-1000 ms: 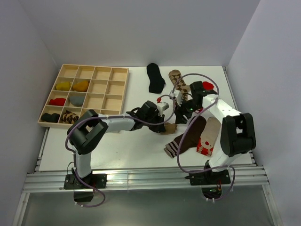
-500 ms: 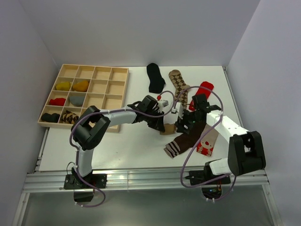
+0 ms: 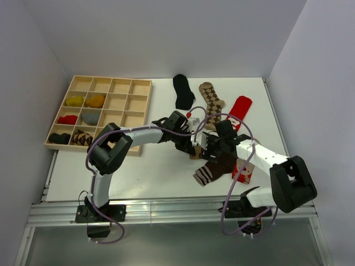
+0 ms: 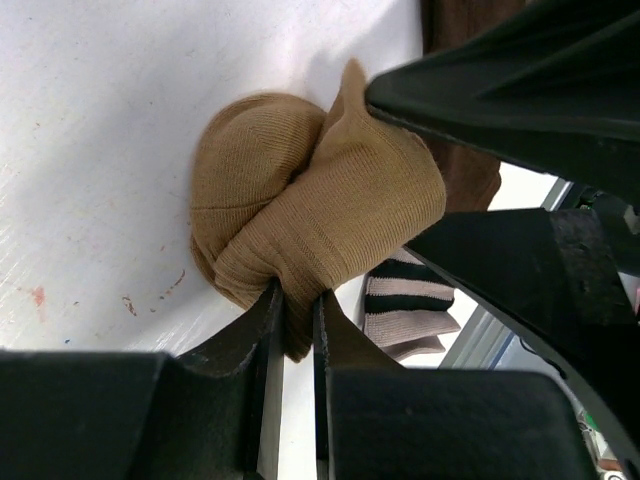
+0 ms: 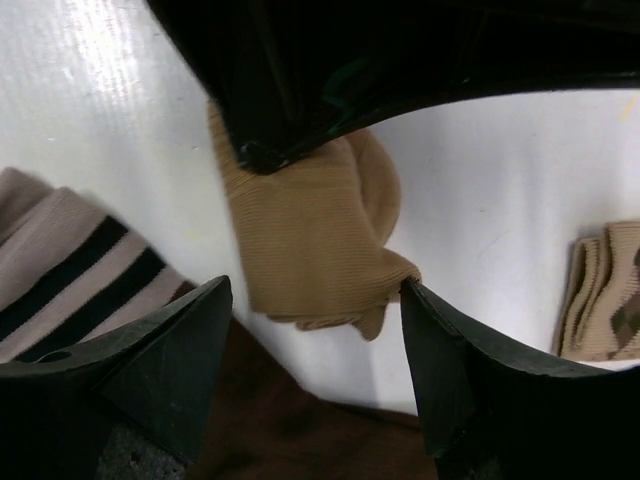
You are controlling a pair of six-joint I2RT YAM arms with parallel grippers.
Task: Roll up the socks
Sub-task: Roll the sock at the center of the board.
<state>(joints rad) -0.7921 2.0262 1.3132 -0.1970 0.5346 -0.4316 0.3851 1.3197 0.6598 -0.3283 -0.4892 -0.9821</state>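
Between the fingers of the left hand (image 4: 295,300), a fold of the tan sock (image 4: 320,200) is clamped, the two fingers nearly meeting on the fabric. Just beyond those fingertips the sock bunches into a rounded lump lying on the white tabletop (image 4: 100,150).

The right hand (image 5: 315,300) has its fingers spread wide apart, one to each side of that same lump. Neither finger seems to touch it, though the wrist view leaves this unsure.

Below the right hand lies the dark brown sock (image 5: 300,430), its striped cuff beside one finger. Beyond both hands, toward the far edge of the tabletop, the brown argyle sock (image 3: 211,98), the black sock (image 3: 182,91) and the red sock (image 3: 239,105) lie flat. Well off to the left hand's side sits the wooden tray (image 3: 141,83), with bundled socks in several compartments.
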